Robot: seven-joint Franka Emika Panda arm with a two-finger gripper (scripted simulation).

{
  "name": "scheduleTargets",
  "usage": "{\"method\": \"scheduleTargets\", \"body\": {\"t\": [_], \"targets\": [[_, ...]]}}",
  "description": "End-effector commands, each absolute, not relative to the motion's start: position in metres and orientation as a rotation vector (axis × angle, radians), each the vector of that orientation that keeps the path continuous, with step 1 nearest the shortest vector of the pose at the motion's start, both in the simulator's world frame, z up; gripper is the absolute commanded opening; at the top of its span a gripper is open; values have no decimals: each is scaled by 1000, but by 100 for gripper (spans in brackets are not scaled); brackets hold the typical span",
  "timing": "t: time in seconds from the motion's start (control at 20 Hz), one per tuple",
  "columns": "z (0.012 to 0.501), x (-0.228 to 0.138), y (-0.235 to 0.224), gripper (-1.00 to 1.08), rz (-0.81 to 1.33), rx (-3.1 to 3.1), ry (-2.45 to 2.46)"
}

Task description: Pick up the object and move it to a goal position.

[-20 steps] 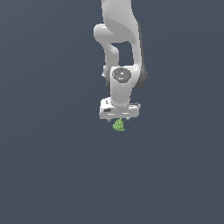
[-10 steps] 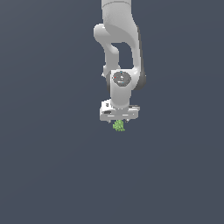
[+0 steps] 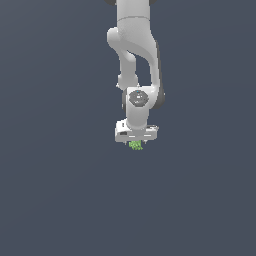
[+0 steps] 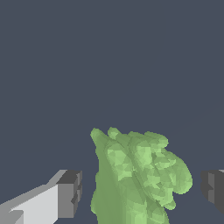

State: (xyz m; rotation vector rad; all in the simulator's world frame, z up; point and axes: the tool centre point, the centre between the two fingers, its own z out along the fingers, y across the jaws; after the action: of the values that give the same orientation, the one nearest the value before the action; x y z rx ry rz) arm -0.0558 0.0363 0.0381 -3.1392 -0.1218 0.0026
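The object [image 3: 135,145] is a small bright-green lumpy clump lying on the dark grey floor, directly beneath the white hand. Only its lower part shows under the hand in the exterior view. The wrist view puts the object [image 4: 140,175] between the two dark finger pads [image 4: 70,194], with a narrow gap on each side. My gripper [image 4: 142,192] is open and straddles the clump without touching it. Seen from the exterior view, the gripper [image 3: 135,143] points straight down, its fingers mostly hidden behind the hand and the clump.
A plain dark grey surface [image 3: 60,200] lies all around. The white arm [image 3: 134,60] rises straight up above the hand. No goal marker shows.
The hand has come down a little over the green clump, which has stayed in place. Less of the clump shows under the hand now.
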Motion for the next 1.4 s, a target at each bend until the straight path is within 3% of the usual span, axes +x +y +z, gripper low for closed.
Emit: {"method": "scheduleTargets", "body": {"t": [0.0,0.7,1.35], "targets": [[37,-55,36,-100,0,-3139,-122],[42,-54,31,-100,-1,-3139,-122],[98,-37,-51,-100,-1,-3139,-122]]}}
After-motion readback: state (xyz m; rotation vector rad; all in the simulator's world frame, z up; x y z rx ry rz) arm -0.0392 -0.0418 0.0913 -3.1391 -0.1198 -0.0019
